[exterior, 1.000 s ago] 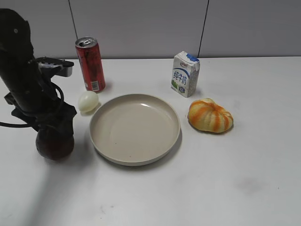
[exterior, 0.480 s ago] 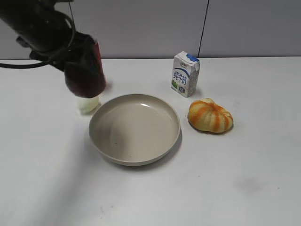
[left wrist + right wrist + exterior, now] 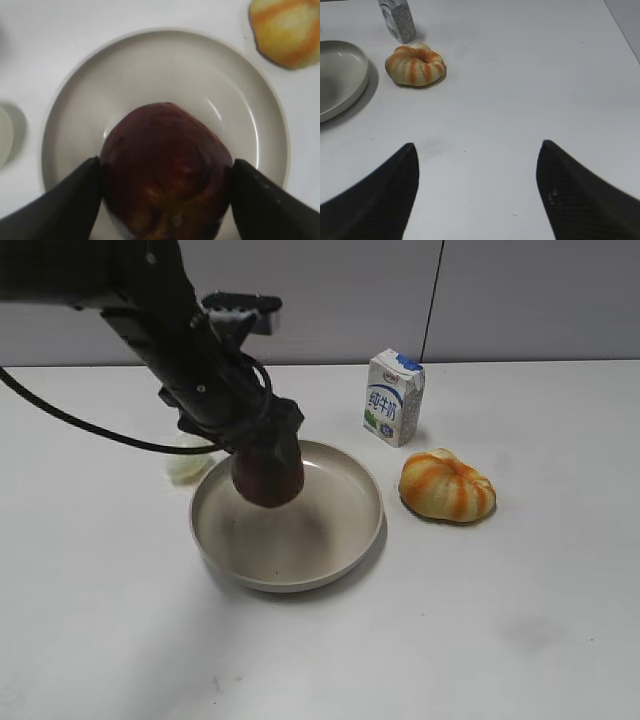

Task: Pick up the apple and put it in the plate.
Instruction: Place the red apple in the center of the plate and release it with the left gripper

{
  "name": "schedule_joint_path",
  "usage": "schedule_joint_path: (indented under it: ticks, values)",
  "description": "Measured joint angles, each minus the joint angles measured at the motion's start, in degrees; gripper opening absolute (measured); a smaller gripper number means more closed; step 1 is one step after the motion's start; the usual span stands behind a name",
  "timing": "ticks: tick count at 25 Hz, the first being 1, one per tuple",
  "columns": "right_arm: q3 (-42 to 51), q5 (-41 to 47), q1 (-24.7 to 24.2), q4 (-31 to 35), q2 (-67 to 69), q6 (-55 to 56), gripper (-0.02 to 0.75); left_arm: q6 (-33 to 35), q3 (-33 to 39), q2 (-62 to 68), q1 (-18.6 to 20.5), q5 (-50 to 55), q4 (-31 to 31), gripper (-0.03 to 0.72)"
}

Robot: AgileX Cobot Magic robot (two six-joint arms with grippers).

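Left gripper [image 3: 165, 200], jaws clamped on the apple [image 3: 268, 477], holds it over the plate [image 3: 340, 545]; right gripper [image 3: 477, 192] jaws spread above the counter [image 3: 520, 100].

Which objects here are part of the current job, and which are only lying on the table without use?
Part of the job:
- apple, gripped by the left gripper above the plate
- plate

Only lying about:
- milk carton
- orange-striped bread roll
- pale egg-shaped ball, partly hidden behind the arm
- right gripper, open and empty
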Motion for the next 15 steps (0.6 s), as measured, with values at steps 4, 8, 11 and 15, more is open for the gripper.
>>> schedule_joint_path:
  ticks: [4, 8, 11, 15]
  values:
    - [0.0, 0.0, 0.0, 0.0, 0.0, 0.0, 0.585, 0.0, 0.0, 3.73, -0.14, -0.59, -0.05, 0.589]
    - [0.0, 0.0, 0.0, 0.0, 0.0, 0.0, 0.585, 0.0, 0.0, 4.81, -0.14, -0.7, -0.05, 0.675]
    - [0.0, 0.0, 0.0, 0.0, 0.0, -0.06, 0.585, 0.0, -0.27, 3.92, -0.14, -0.32, -0.05, 0.69]
    - [0.0, 0.0, 0.0, 0.0, 0.0, -0.06, 0.585, 0.0, -4.17, 0.31, -0.14, 4.16, 0.4, 0.692]
